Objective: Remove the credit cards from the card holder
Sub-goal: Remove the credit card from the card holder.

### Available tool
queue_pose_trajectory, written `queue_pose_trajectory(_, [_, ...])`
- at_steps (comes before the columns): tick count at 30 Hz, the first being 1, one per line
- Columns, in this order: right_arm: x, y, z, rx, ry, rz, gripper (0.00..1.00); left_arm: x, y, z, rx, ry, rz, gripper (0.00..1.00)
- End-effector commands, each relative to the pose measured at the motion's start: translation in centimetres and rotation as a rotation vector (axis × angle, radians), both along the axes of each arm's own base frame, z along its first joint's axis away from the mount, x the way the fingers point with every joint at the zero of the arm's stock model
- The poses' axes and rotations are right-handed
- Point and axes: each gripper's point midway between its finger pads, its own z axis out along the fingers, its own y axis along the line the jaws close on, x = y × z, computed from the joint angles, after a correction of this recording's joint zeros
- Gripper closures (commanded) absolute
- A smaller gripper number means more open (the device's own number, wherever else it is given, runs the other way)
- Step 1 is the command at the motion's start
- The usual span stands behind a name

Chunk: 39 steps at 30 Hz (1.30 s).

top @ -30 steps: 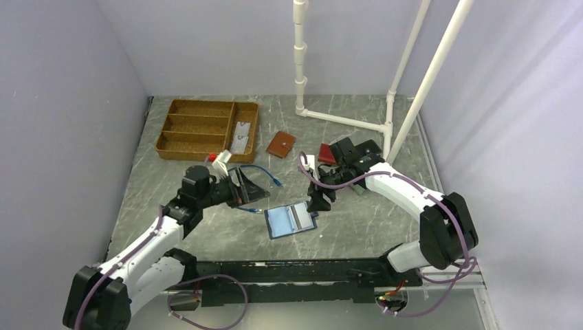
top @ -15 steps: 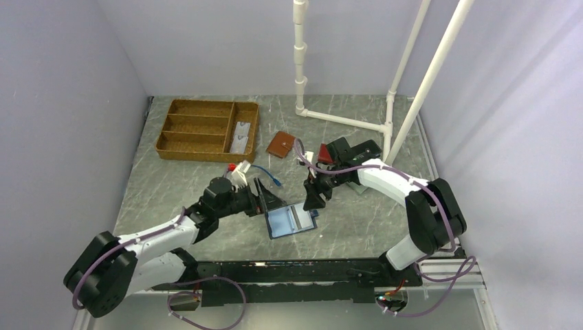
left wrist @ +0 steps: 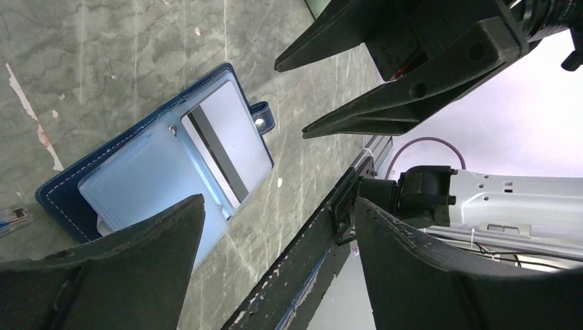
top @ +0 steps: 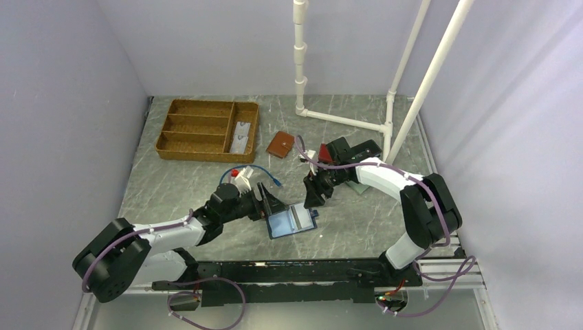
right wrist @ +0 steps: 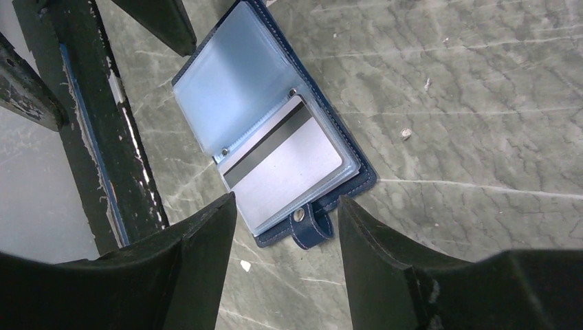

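The navy card holder lies open on the table, glossy blue sleeves up. A pale grey credit card with a dark stripe sits in its right sleeve. It also shows in the left wrist view and the right wrist view. My left gripper is open and empty at the holder's left edge. My right gripper is open and empty just above the snap tab. Other cards are hidden.
A brown divided tray stands at the back left with a grey item in it. A tan-brown wallet and a red wallet lie behind. White pipes stand at the back. A black rail runs along the front.
My left gripper has swung right and down to the card holder's left edge. My right gripper has moved slightly down. The card holder has not moved.
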Motion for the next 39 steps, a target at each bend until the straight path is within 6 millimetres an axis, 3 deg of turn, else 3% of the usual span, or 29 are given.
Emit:
queue_pose_trajectory(1, [1.4, 0.5, 0.7, 0.019, -0.033, -0.019, 0.42, 0.7, -0.4, 0.9, -0.031, -0.041, 0.022, 0.16])
queue_pose_trajectory(39, [1.4, 0.6, -0.3, -0.006, 0.027, -0.02, 0.41, 0.1, -1.1, -1.4, -0.042, 0.027, 0.018, 0.16])
